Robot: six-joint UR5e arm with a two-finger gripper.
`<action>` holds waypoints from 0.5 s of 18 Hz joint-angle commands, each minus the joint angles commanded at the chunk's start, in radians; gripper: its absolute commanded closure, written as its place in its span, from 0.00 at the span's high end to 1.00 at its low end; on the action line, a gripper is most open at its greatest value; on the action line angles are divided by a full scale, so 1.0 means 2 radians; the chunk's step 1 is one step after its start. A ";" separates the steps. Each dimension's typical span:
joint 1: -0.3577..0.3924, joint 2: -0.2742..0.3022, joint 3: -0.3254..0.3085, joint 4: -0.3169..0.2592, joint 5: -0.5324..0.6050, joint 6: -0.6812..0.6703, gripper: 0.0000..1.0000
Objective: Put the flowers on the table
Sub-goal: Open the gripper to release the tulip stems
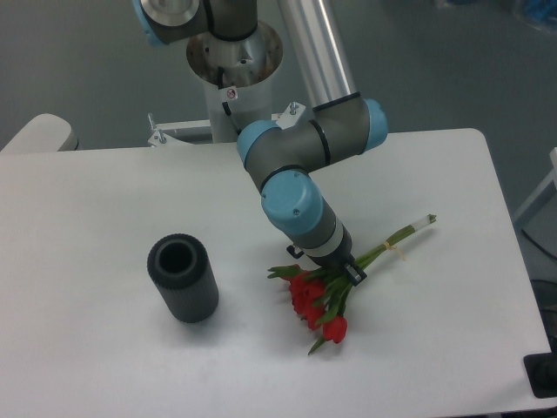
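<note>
You see the bunch of red tulips with green leaves and banded stems [326,300] lying low over the big white matte tabletop [96,235], right of centre, blooms nearest you, stems angled toward its far right.

Nothing to read out here. The one marking in view is a small round red-and-white sticker [231,92] on the silver metal robot base column [228,65], and it's too small to make out. No lettering, brand or number shows anywhere else.
</note>
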State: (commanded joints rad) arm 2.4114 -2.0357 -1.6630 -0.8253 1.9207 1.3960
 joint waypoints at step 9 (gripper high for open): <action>0.016 0.024 0.109 -0.033 -0.095 -0.074 1.00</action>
State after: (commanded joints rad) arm 2.4436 -1.9880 -1.4452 -0.8911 1.7305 1.2487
